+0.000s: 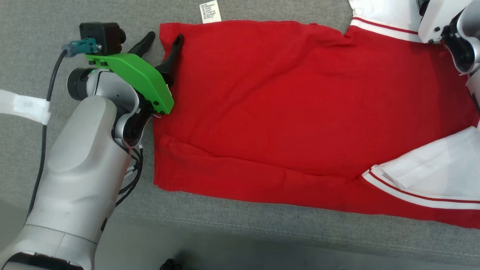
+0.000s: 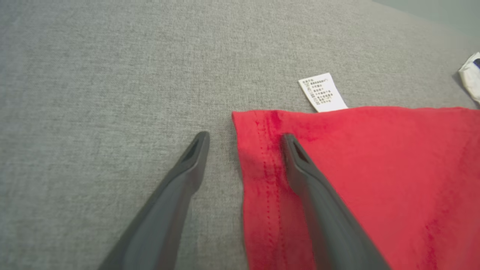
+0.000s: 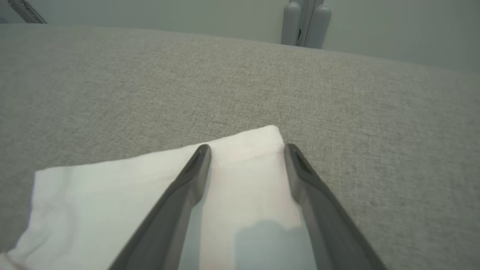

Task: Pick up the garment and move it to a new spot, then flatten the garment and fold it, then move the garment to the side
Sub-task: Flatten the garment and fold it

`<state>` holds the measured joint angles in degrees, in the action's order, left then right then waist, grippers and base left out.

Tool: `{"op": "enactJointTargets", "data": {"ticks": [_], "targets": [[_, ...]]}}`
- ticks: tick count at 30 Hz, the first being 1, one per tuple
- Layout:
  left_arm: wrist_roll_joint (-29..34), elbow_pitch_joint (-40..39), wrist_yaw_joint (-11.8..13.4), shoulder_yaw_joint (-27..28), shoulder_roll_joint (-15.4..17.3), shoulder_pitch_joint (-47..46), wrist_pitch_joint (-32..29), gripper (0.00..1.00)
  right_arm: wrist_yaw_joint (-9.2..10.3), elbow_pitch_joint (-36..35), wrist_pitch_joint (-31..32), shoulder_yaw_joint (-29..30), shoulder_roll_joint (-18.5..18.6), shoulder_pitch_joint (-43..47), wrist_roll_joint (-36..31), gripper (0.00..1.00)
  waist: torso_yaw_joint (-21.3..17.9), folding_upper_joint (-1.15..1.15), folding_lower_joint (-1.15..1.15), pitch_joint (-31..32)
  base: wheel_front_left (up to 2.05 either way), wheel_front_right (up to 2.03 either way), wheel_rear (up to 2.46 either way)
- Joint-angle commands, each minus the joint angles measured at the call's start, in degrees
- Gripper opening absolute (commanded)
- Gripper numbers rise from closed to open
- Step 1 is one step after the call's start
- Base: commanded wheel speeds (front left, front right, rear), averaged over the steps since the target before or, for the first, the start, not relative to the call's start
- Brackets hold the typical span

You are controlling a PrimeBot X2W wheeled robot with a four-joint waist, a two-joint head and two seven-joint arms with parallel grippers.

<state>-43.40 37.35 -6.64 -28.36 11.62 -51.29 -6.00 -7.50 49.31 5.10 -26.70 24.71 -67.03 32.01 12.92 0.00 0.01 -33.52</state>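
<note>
Shirt (image 1: 281, 105) lies flat on grey cloth (image 1: 262, 225), its hem edge between the fingers of my left pincer (image 2: 245, 138), spread wide. My right pincer (image 3: 247, 148), equally wide, spans the white sleeve (image 3: 112, 187).

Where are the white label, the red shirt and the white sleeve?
White label (image 2: 323, 92), left wrist view, middle of the tag.
Red shirt (image 1: 285, 101), head view, centre of its body.
White sleeve (image 3: 245, 167), right wrist view, near its hem.

Red shirt (image 1: 292, 101), white sleeves (image 1: 431, 168), spread on grey table (image 1: 262, 225); white label (image 1: 210, 12) at far edge. Left gripper (image 1: 165, 36), fingers apart, straddling shirt's corner.
</note>
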Motion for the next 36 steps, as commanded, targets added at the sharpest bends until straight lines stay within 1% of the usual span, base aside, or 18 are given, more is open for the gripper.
{"op": "enactJointTargets", "data": {"ticks": [1, 6, 7, 8, 9, 10, 11, 15, 17, 20, 21, 24, 25, 27, 30, 32, 36], "targets": [[-0.6, 0.7, -0.3, -0.5, -0.5, -1.5, -0.2, 1.0, 0.03, 1.5, -0.2, -0.3, 0.3, -1.5, 0.7, 1.0, 0.9, 0.0, -0.01, -0.8, 0.0, 0.0, 0.0], [-2.1, 2.6, -0.7, -1.8, -1.3, -3.3, -1.3, 1.0, 0.03, 5.9, 0.1, -2.0, -0.3, -4.5, 1.5, 1.0, 1.3, 0.0, -0.01, -1.0, 0.0, 0.0, 0.0], [-2.5, 2.9, -0.8, -2.0, -1.6, -3.5, -1.5, 0.94, 0.03, 6.8, 0.1, -1.9, -0.3, -5.2, 1.6, 1.0, 1.3, 0.0, -0.01, -1.1, 0.0, 0.0, 0.0], [-2.8, 3.1, -0.9, -2.3, -1.6, -3.7, -1.7, 0.78, 0.05, 8.0, 0.5, -2.1, -0.4, -5.8, 1.5, 1.0, 1.3, 0.0, -0.01, -1.0, 0.0, 0.0, 0.0], [-3.0, 3.2, -0.9, -2.6, -1.6, -4.0, -1.6, 0.47, 0.06, 8.9, 0.5, -2.1, -0.7, -6.3, 1.8, 0.96, 1.3, 0.0, -0.01, -1.0, 0.0, 0.0, 0.0], [-3.5, 3.1, -0.9, -2.7, -1.7, -4.4, -1.2, 0.31, 0.06, 9.6, 0.2, -1.9, -1.0, -6.9, 2.1, 0.49, 1.3, 0.0, -0.01, -1.0, 0.0, 0.0, 0.0], [-3.9, 3.1, -0.9, -2.7, -1.7, -4.6, -0.8, 0.0, 0.06, 10.1, 0.0, -2.0, -1.1, -7.5, 2.2, 0.0, 1.2, 0.0, -0.01, -1.0, 0.0, 0.0, 0.0], [-5.1, 2.9, -0.9, -3.2, -1.0, -4.8, 1.0, 0.0, 0.05, 11.1, -1.0, -2.6, -1.9, -8.6, 3.7, 0.0, 0.7, 0.0, -0.01, -1.0, 0.0, 0.0, 0.0], [-6.2, 2.6, -0.9, -3.3, -0.8, -4.6, 2.0, 0.0, 0.05, 10.4, -1.9, -2.8, -1.8, -8.8, 4.8, 0.0, 0.4, 0.0, -0.01, -0.9, 0.0, 0.0, 0.0], [-7.2, 2.1, -0.9, -3.4, 0.0, -4.4, 3.9, 0.0, 0.05, 8.6, -3.3, -3.3, -1.5, -8.2, 6.6, 0.0, 0.0, 0.0, -0.01, -0.4, 0.0, 0.0, 0.0], [-8.0, 1.5, -0.9, -3.4, -0.1, -4.1, 4.2, 0.0, 0.04, 7.6, -3.8, -3.7, -1.0, -7.9, 7.2, 0.0, -0.1, 0.0, -0.01, -0.2, 0.0, 0.0, 0.0], [-8.6, 0.5, -0.9, -3.5, 1.5, -3.0, 5.6, 0.0, 0.06, 4.3, -4.8, -4.4, 0.3, -6.2, 9.9, 0.0, -0.6, 0.0, -0.01, 0.3, 0.0, 0.0, 0.0], [-8.6, 0.5, -0.9, -3.5, 1.5, -3.0, 5.6, 0.0, 0.06, 4.3, -4.8, -4.4, 0.3, -6.2, 9.9, 0.0, -0.6, 0.0, -0.01, 0.3, 0.0, 0.0, 0.0], [-9.1, -0.2, -0.9, -3.8, 2.2, -2.0, 6.0, 0.0, 0.04, 0.9, -5.2, -4.9, 1.3, -4.6, 12.1, 0.0, -1.1, 0.0, -0.01, 0.8, 0.0, 0.0, 0.0], [-9.4, -2.0, -0.9, -4.0, 4.1, -0.3, 6.7, 0.0, 0.05, -5.1, -6.0, -5.5, 3.9, -0.6, 15.0, 0.0, -2.0, 0.0, -0.01, 1.5, 0.0, 0.0, 0.0], [-10.2, -4.0, -0.9, -3.9, 4.9, 1.3, 7.2, 0.0, 0.03, -9.9, -6.6, -5.7, 5.4, 3.3, 17.4, 0.0, -2.6, 0.0, -0.01, 2.0, 0.0, 0.0, 0.0], [-11.2, -7.9, -0.9, -3.2, 8.1, 4.9, 7.7, 0.0, 0.03, -19.5, -8.2, -4.0, 9.3, 11.7, 21.4, 0.0, -3.9, 0.0, -0.01, 2.7, 0.0, 0.0, 0.0]]}}
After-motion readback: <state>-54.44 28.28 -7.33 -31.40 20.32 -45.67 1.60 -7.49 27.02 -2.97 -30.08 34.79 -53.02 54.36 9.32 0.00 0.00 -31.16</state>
